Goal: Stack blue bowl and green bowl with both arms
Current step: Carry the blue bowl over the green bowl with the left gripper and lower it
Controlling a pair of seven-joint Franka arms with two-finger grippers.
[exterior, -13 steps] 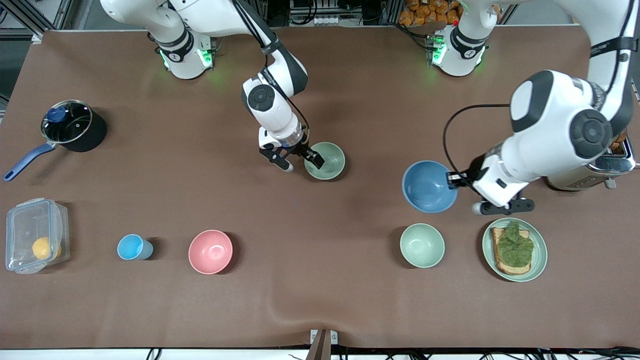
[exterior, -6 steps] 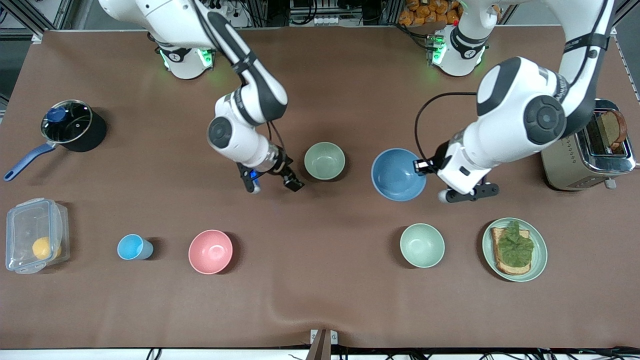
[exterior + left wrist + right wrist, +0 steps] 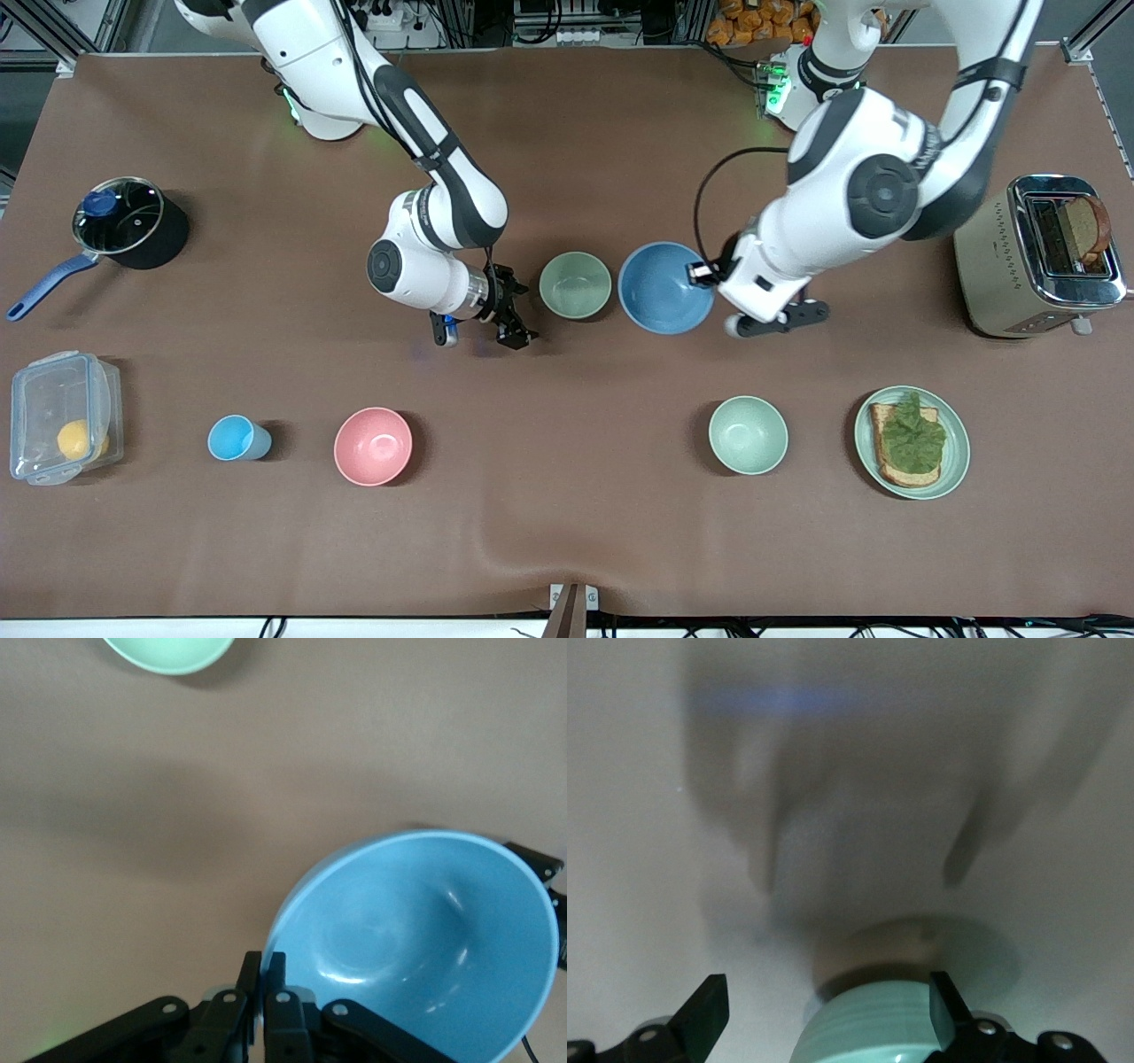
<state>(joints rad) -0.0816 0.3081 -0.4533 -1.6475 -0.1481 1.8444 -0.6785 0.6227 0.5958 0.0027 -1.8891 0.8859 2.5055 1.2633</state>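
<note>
Blue bowl (image 3: pixel 665 287) hangs pinched by its rim in my left gripper (image 3: pixel 706 272), just beside the green bowl (image 3: pixel 575 284) on the counter (image 3: pixel 567 532). I'd centre it over that bowl, level it, then lower before letting go. Right gripper (image 3: pixel 478 330) waits wide open beside the green bowl.

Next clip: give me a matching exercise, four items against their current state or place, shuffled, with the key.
Items:
1. blue bowl
2. green bowl
3. right gripper
4. pink bowl

States:
A. open, holding nothing, beside the green bowl
B. on the table, between the right gripper and the blue bowl
C. pinched at its rim by the shut left gripper
D. nearer the front camera, beside the sky-blue cup

Pairs: 1-C, 2-B, 3-A, 4-D
</note>
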